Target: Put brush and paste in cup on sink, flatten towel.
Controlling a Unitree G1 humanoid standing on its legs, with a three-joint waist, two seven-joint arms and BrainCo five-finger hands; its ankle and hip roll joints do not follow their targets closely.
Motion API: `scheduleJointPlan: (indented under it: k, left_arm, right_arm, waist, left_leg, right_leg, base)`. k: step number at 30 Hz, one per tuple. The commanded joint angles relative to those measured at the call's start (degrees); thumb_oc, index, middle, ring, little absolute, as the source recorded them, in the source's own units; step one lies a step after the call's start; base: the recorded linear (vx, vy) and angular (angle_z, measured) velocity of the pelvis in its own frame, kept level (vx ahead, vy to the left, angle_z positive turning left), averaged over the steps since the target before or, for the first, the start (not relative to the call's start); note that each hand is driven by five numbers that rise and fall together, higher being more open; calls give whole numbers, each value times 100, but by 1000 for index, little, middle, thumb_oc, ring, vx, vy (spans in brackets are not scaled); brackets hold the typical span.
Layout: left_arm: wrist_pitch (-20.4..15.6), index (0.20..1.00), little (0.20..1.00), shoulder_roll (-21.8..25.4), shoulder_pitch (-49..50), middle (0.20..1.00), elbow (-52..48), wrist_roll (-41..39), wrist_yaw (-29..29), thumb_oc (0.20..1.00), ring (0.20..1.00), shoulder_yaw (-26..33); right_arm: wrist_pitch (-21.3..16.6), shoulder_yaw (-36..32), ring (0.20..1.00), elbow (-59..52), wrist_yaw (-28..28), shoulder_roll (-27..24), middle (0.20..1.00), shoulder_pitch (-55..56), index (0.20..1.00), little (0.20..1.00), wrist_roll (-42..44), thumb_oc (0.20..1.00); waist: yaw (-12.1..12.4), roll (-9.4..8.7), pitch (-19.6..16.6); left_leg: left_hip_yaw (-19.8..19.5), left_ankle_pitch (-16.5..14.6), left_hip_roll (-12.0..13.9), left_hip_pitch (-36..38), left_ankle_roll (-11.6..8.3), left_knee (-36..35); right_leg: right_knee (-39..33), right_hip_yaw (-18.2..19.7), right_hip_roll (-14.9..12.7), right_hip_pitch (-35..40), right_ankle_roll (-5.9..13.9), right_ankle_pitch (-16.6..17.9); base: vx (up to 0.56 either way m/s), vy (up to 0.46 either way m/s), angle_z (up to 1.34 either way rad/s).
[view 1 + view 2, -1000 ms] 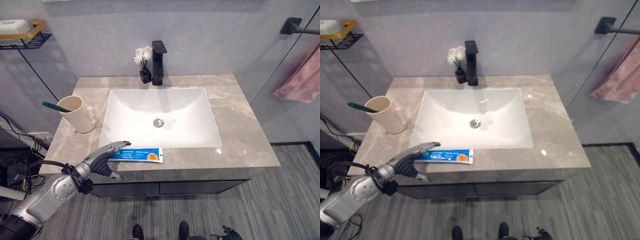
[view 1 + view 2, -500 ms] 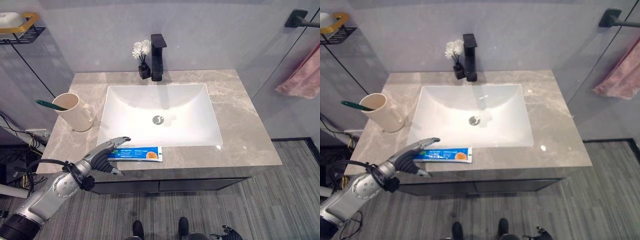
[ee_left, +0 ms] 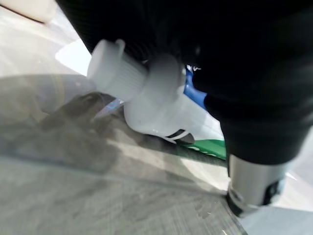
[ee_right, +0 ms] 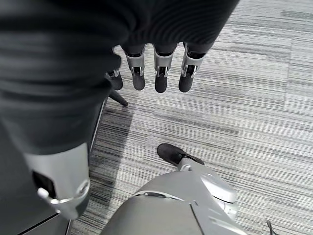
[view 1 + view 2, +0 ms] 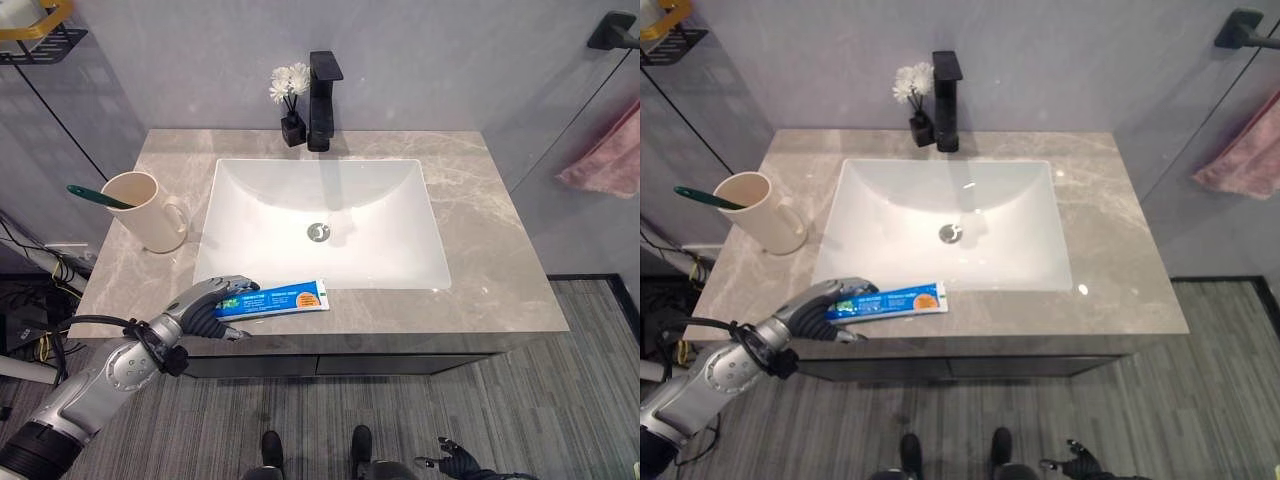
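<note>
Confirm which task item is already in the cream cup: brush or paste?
The green toothbrush stands in the cream cup; the blue toothpaste tube lies on the counter, in the left hand.

The basin [image 5: 330, 215] sits in the middle of the counter [image 5: 500, 250]. Behind it stands the faucet [image 5: 322, 88], with a small vase of flowers [image 5: 291, 100] just to its left. The cup [image 5: 148, 210] stands on the counter left of the basin (a toothbrush [image 5: 98, 195] leans out of it). The toothpaste tube [image 5: 275, 298] lies along the counter's front edge, before the basin, its left end in the left hand [image 5: 205, 305]. A towel [image 5: 605, 160] hangs on the wall at far right.
</note>
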Motion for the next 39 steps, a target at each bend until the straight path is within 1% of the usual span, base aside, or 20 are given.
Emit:
scheduleJointPlan:
  k: [1, 12, 13, 14, 15, 17, 20, 22, 24, 26, 27, 28, 30, 33, 34, 35, 36, 37, 38, 39]
  left_arm:
    - [73, 200, 200, -306, -258, 200, 127, 162, 173, 200, 200, 127]
    - [80, 200, 200, -512, -150, 200, 238, 262, 178, 200, 200, 119]
    - [99, 266, 266, -517, -128, 266, 180, 233, 154, 266, 266, 145]
    - [118, 482, 482, -538, -98, 482, 208, 218, 127, 482, 482, 161]
    - [172, 542, 542, -599, -68, 542, 236, 124, 68, 542, 542, 178]
    - [332, 507, 507, -742, -4, 507, 293, -133, -86, 507, 507, 250]
    - [484, 545, 545, -880, 49, 545, 296, -361, -201, 545, 545, 333]
    - [550, 514, 514, -988, 77, 514, 347, -525, -222, 514, 514, 368]
    - [601, 564, 564, -1083, 64, 564, 398, -592, -204, 564, 564, 402]
    - [656, 583, 583, -1136, 44, 583, 415, -657, -208, 583, 583, 401]
    - [678, 561, 561, -1161, 51, 561, 408, -684, -217, 561, 561, 416]
    - [757, 586, 586, -1286, 99, 586, 458, -900, -270, 586, 586, 444]
    - [810, 611, 611, -1342, 90, 611, 508, -1047, -304, 611, 611, 442]
    - [827, 683, 683, -1370, 62, 683, 515, -1124, -315, 683, 683, 416]
    - [838, 755, 755, -1364, 59, 755, 516, -1106, -321, 755, 755, 410]
    - [845, 799, 799, -1366, 58, 799, 503, -1119, -329, 799, 799, 409]
    - [844, 824, 824, -1369, 58, 824, 506, -1115, -328, 824, 824, 400]
    - [838, 934, 934, -1372, 47, 934, 519, -1096, -312, 934, 934, 396]
    - [834, 881, 881, -1381, 19, 881, 548, -1033, -284, 881, 881, 383]
    - [832, 884, 884, -1393, 11, 884, 560, -1014, -271, 884, 884, 381]
  right_arm:
    - [-134, 208, 1000, 23, -59, -131, 1000, -230, 1000, 1000, 74, 1000]
    - [-165, 142, 1000, 199, -37, -100, 1000, -138, 1000, 1000, 90, 1000]
    - [-151, 122, 1000, 186, -35, -102, 1000, -122, 1000, 1000, 90, 1000]
    - [-149, 124, 1000, 182, -34, -102, 1000, -113, 1000, 1000, 78, 1000]
    - [-144, 112, 1000, 191, -22, -102, 1000, -101, 1000, 1000, 72, 1000]
    - [-131, 85, 1000, 200, -5, -106, 1000, -77, 1000, 1000, 62, 1000]
    - [-119, 66, 1000, 167, 9, -121, 1000, -80, 1000, 1000, 42, 1000]
    - [-102, 62, 1000, 123, 23, -137, 1000, -84, 1000, 1000, 26, 1000]
    - [-85, 56, 1000, 92, 37, -171, 1000, -80, 1000, 1000, 9, 1000]
    - [-88, 48, 1000, 108, 41, -179, 1000, -87, 1000, 1000, 5, 1000]
    - [-85, 42, 1000, 109, 45, -188, 1000, -90, 1000, 1000, 4, 1000]
    - [-60, 35, 1000, 59, 68, -205, 1000, -73, 1000, 1000, -15, 1000]
    - [-42, 23, 1000, 43, 76, -217, 1000, -70, 1000, 1000, -19, 1000]
    - [-40, 19, 1000, 15, 75, -230, 1000, -69, 1000, 1000, -15, 1000]
    - [-27, 25, 1000, 2, 78, -235, 1000, -70, 1000, 1000, -15, 1000]
    - [-25, 21, 1000, -9, 80, -236, 1000, -70, 1000, 1000, -9, 1000]
    - [-25, 27, 1000, -5, 82, -235, 1000, -77, 1000, 1000, -10, 1000]
    - [-21, 32, 1000, -9, 78, -237, 1000, -88, 1000, 1000, -13, 1000]
    - [-29, 44, 1000, -28, 79, -237, 1000, -92, 1000, 1000, -21, 1000]
    - [-30, 48, 1000, -25, 74, -237, 1000, -101, 1000, 1000, -23, 1000]
  waist:
    - [-126, 20, 90]
    - [-111, -31, -8]
    - [-112, -28, -17]
    - [-113, -28, -24]
    - [-109, -29, -33]
    - [-102, -15, -51]
    - [-88, 11, -59]
    - [-85, 24, -62]
    - [-86, 34, -60]
    - [-86, 41, -53]
    - [-84, 47, -47]
    - [-89, 53, -45]
    - [-96, 54, -53]
    - [-103, 61, -52]
    - [-104, 63, -52]
    - [-106, 65, -49]
    - [-106, 64, -45]
    - [-106, 64, -41]
    - [-116, 64, -31]
    - [-117, 64, -26]
  left_leg:
    - [180, -234, 274, 40, 216, 54]
    - [182, -259, 287, 152, 195, 54]
    - [183, -266, 285, 158, 195, 54]
    - [185, -265, 287, 160, 192, 54]
    - [188, -269, 287, 161, 192, 54]
    - [191, -275, 282, 157, 186, 54]
    - [201, -281, 278, 148, 182, 54]
    - [215, -280, 280, 133, 183, 54]
    - [234, -272, 282, 120, 180, 54]
    - [239, -273, 284, 117, 180, 54]
    - [241, -273, 285, 120, 179, 54]
    - [236, -265, 291, 122, 175, 54]
    - [233, -270, 292, 123, 174, 54]
    - [223, -270, 293, 118, 170, 54]
    - [224, -271, 291, 113, 171, 54]
    - [222, -271, 289, 109, 172, 54]
    - [226, -274, 289, 109, 170, 54]
    - [225, -277, 288, 109, 171, 54]
    - [227, -282, 289, 106, 173, 54]
    - [228, -284, 291, 101, 175, 54]
  right_leg:
    - [-7, 296, -309, -13, -66, 236]
    - [-7, 304, -308, 67, -42, 180]
    - [-7, 309, -311, 70, -44, 181]
    - [-7, 312, -313, 72, -41, 175]
    - [-7, 315, -316, 68, -42, 174]
    - [-7, 330, -321, 50, -38, 179]
    - [-7, 345, -329, 21, -40, 192]
    - [-7, 357, -328, -12, -37, 195]
    - [-7, 370, -327, -38, -39, 193]
    - [-7, 374, -326, -43, -40, 193]
    - [-7, 373, -325, -42, -41, 189]
    - [-7, 369, -324, -38, -42, 192]
    - [-7, 371, -323, -33, -46, 193]
    - [-7, 371, -321, -32, -48, 189]
    - [-7, 369, -321, -35, -50, 189]
    - [-7, 374, -320, -38, -51, 189]
    - [-7, 368, -318, -38, -50, 188]
    - [-7, 370, -318, -40, -51, 191]
    - [-7, 376, -316, -49, -56, 193]
    - [-7, 381, -314, -55, -61, 194]
  base:
    - [0, 0, 0]
    - [0, 0, 0]
    - [0, 0, 0]
    - [0, 0, 0]
    - [0, 0, 0]
    - [0, 0, 0]
    - [-10, 15, -6]
    - [-15, 16, -15]
    - [-4, 3, -5]
    - [0, 0, 0]
    - [0, 0, 0]
    - [0, 0, 0]
    - [0, 0, 0]
    - [0, 0, 0]
    - [0, 0, 0]
    - [0, 0, 0]
    - [0, 0, 0]
    - [0, 0, 0]
    - [0, 0, 0]
    - [0, 0, 0]
